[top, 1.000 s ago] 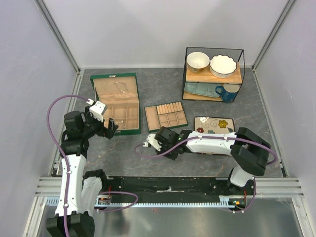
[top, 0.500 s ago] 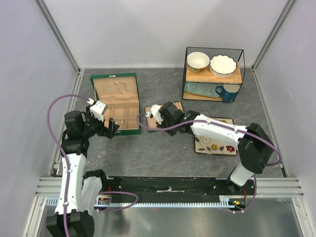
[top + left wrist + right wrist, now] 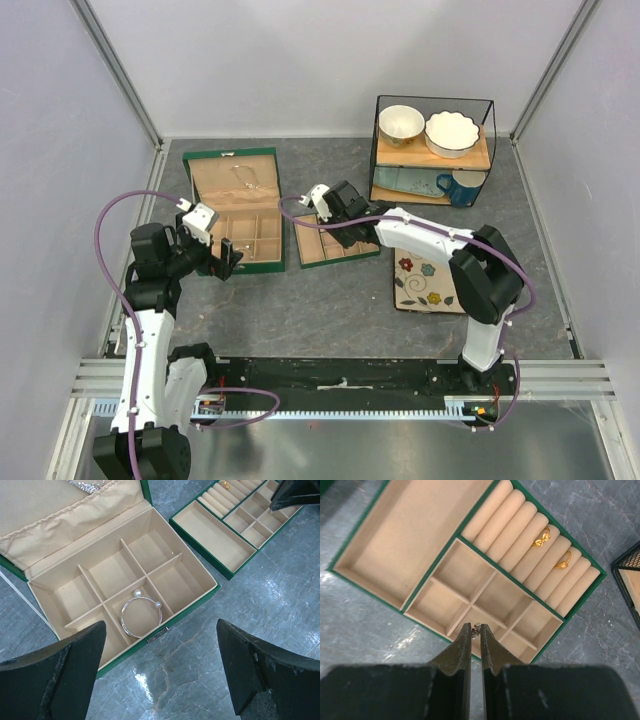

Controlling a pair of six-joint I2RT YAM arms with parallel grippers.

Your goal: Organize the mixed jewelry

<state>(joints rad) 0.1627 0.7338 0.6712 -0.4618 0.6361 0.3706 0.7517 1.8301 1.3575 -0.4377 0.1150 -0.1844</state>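
My right gripper (image 3: 475,630) is shut on a tiny silvery piece of jewelry (image 3: 476,626). It hangs over the small compartments at the near edge of the tan compartment tray (image 3: 415,535). In the top view the right gripper (image 3: 333,215) is above that tray (image 3: 310,245). Two gold rings (image 3: 540,538) (image 3: 563,561) sit in the tray's ring rolls. My left gripper (image 3: 160,680) is open and empty over bare table in front of the green jewelry box (image 3: 195,605). A silver bangle (image 3: 141,615) with two pearl ends lies in a front compartment. A fine chain (image 3: 243,180) lies in the box lid.
A black wire-frame shelf (image 3: 433,150) at the back right holds two bowls, a blue mug and a dish. A flowered plate (image 3: 432,282) lies right of the tray, under the right arm. The left gripper (image 3: 225,258) sits at the box's front edge.
My right arm has swung from the table in front of the tray up and back to above the tray, jaws shut. The left arm has not moved.
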